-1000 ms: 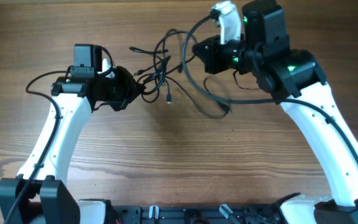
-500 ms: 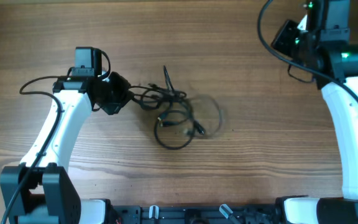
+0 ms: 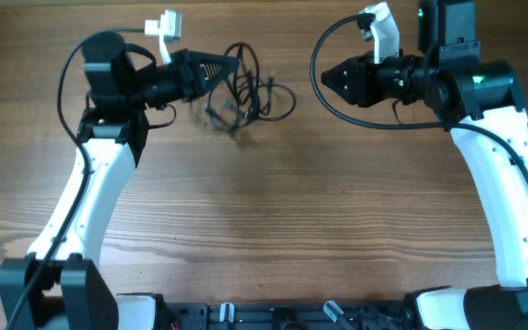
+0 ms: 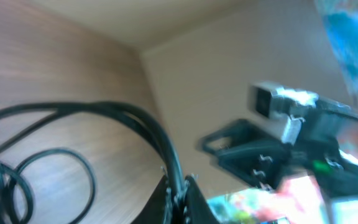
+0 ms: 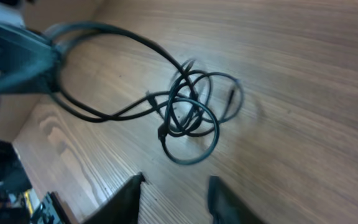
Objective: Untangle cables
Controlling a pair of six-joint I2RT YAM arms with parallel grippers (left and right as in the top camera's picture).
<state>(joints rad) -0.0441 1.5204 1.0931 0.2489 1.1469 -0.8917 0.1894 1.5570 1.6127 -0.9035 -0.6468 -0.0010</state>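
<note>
Wood-grain table, with both arms coming in from the near edge. The left arm is on the left side with its wrist pointing right. The right arm is on the right side, pointing left. The two tips face each other across the far part of the table, apart, with the cables in the gap between them.

Left gripper: clenched on the cables. In the left wrist view the jaws are pressed together and black strands run straight into the pinch.

Right gripper: released and holding nothing. In the right wrist view its two dark fingertips sit at the bottom edge with bare wood between them.

Cables: a knotted clump of overlapping thin black loops. It starts at the left gripper's tip and spreads right and toward the near side. It is much closer to the left gripper than the right and has no contact with the right one.

From the right wrist the clump lies ahead of the open fingers, well apart, with two strands leading up-left into the left gripper. Small plug ends stick out of the loops.

Part of the clump is blurred in the overhead view. I can't tell whether it rests on the table or hangs clear.
</note>
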